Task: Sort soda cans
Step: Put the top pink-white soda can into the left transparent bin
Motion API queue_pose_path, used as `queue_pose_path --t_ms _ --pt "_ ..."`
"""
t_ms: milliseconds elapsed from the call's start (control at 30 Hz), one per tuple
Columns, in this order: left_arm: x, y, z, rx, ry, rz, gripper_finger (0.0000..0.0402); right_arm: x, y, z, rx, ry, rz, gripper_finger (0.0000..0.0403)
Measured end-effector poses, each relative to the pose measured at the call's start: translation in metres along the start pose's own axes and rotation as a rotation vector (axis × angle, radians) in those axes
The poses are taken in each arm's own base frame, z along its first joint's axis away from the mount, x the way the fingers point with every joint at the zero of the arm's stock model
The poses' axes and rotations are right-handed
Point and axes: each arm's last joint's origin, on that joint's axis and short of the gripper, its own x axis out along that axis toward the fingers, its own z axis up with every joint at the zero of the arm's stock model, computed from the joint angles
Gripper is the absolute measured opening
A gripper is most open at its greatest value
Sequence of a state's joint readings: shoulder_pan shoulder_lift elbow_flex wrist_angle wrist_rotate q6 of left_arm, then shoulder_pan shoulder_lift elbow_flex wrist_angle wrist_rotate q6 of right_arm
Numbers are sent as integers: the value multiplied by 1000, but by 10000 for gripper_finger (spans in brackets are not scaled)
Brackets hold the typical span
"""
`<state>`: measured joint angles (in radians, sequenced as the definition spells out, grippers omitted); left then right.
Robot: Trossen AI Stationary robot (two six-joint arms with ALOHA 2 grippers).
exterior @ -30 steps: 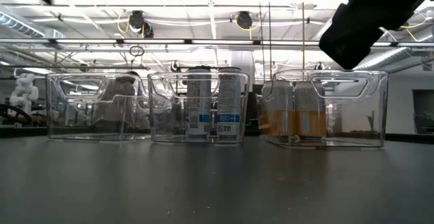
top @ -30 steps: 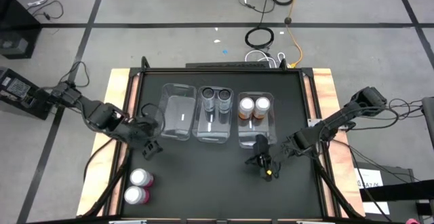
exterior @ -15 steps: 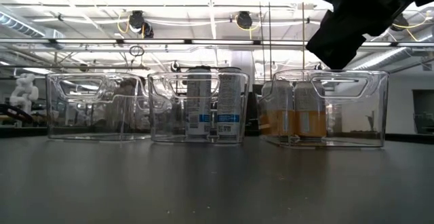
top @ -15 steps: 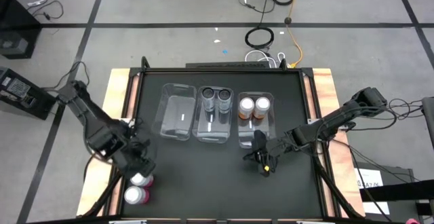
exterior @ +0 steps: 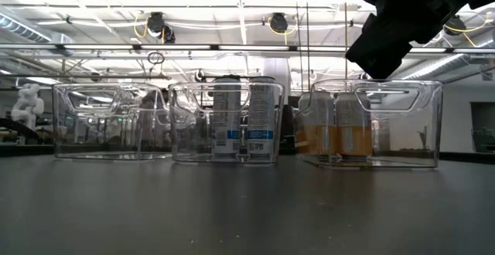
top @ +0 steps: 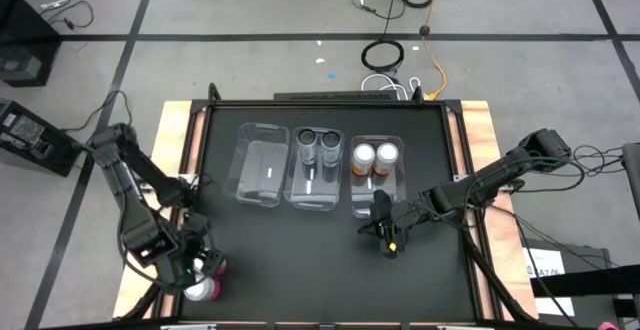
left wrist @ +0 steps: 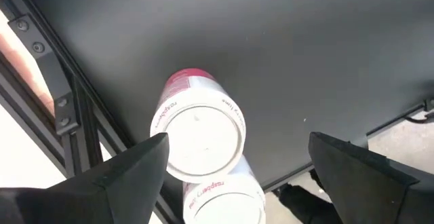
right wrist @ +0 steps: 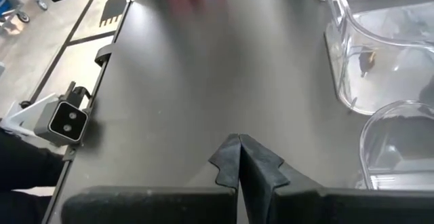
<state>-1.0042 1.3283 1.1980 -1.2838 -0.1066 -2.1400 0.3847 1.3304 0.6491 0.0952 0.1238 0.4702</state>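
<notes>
My left gripper (top: 196, 266) hangs over the table's near-left corner, fingers (left wrist: 119, 176) spread wide with nothing between them. Directly beneath, off-centre in the gap, stands one pink can (left wrist: 196, 132), upright, its long axis vertical and in line with my approach. The second pink can (left wrist: 222, 202) touches it on the table-edge side. As I judge it, a straight descent brackets the first can; the neighbour leaves little clearance.

My right gripper (top: 385, 232) waits shut, well apart, just before the bin (top: 400, 202) holding the orange cans (top: 375, 156). The dark cans (top: 319, 138) occupy the middle bin; the left bin (top: 262, 165) holds none.
</notes>
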Motion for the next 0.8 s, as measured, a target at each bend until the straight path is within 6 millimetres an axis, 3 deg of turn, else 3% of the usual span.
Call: queue_pose_path --t_ms 467,800 --pt "22 -11 -10 61 -27 67 363 0 0 0 44 -1 0 0" --pt "23 -10 -11 54 18 119 363 0 0 1 113 -6 4 0"
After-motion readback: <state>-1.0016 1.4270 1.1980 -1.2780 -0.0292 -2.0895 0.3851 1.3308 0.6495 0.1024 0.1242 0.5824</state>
